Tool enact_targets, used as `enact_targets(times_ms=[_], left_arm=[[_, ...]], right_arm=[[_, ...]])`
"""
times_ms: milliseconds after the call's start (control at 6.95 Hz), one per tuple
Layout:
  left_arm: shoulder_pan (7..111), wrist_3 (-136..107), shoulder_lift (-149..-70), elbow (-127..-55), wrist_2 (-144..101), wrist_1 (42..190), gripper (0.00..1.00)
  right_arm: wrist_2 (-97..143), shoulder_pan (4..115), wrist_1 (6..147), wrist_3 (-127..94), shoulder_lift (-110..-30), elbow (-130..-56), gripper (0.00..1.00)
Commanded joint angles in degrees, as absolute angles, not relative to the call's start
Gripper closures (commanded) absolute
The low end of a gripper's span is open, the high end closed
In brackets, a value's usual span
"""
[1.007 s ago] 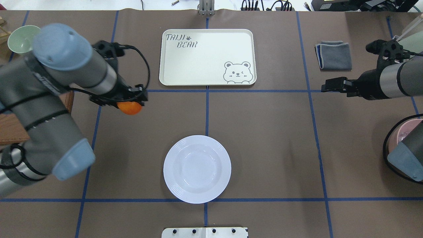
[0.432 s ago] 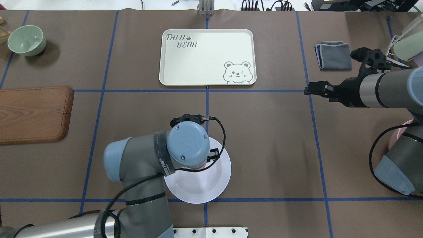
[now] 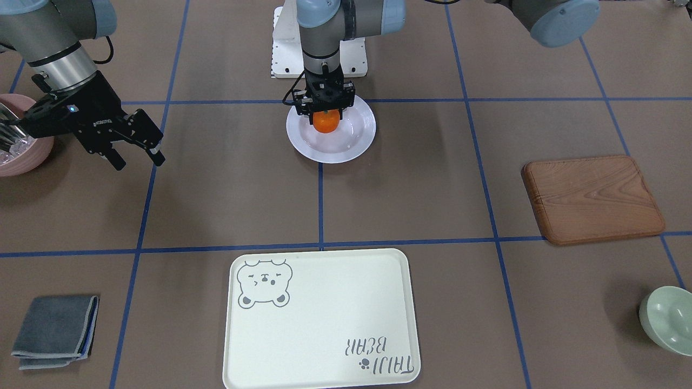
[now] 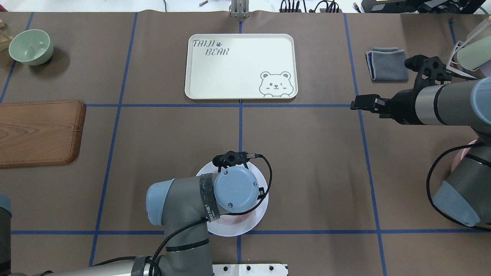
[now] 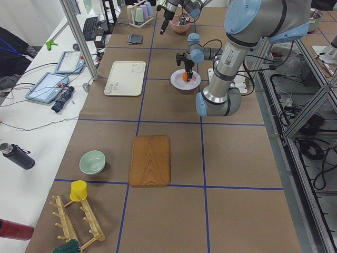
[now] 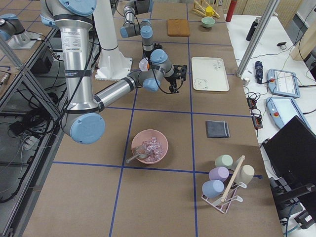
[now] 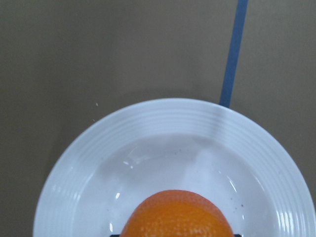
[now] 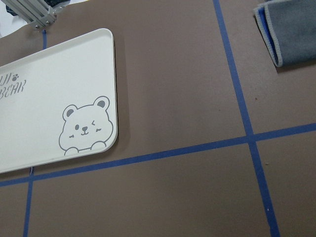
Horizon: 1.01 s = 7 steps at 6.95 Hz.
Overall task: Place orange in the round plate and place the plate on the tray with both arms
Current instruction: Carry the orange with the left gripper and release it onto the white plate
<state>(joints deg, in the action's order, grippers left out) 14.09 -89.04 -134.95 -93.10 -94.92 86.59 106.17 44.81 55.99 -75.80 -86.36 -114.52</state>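
The left gripper (image 3: pixel 326 114) points straight down over the round plate (image 3: pixel 357 141), its 2 fingers closed on either side of the orange (image 3: pixel 326 122) and gripping it; the orange sits low inside the plate's well, a little toward the robot's side of centre, though whether it touches the white surface or hangs just above it is hard to judge; the left wrist camera shows the orange (image 7: pixel 177 215) at the bottom of its view with the ribbed rim of the plate (image 7: pixel 163 116) curving around it; from overhead the arm's wrist covers the fruit and most of the plate (image 4: pixel 257 218); the plate lies on the brown table covering, well apart from the tray (image 3: pixel 324 324), which lies bare across the table from the robot with its bear drawing and lettering showing; the right gripper (image 3: pixel 135 159) hangs above the table off to the robot's right, jaws spread wide and holding nothing, near a pink bowl (image 3: pixel 19 162); a grey folded cloth (image 3: pixel 54 327), a wooden board (image 3: pixel 592 197) and a pale green bowl (image 3: pixel 667 319) lie toward the table's edges.
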Motion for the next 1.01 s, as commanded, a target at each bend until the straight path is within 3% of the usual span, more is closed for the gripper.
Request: enact_targets(times_ms=[0,288,575,863], left_arm=[[14.32,-87.38,-135.00,-93.33,-94.75,87.19,0.01],[15.72,-86.13,-134.48,-96.22,-94.92,87.10,0.01],[20.63,-81.52,-130.64,-105.24,-95.88,84.05,0.01],[33.15,-66.52,-123.70,-111.60,-106.12,79.64,0.01]], right_arm=[[106.17,44.74,55.99,-75.76,-85.96,-114.52,0.00],[106.26,44.39,55.99,-76.11,-85.43,-114.52,0.00],[103.73,41.51,55.90,-82.84,-83.68,-115.04,0.01],[93.65,32.83,55.99,-95.29,-83.67,-118.72,0.03]])
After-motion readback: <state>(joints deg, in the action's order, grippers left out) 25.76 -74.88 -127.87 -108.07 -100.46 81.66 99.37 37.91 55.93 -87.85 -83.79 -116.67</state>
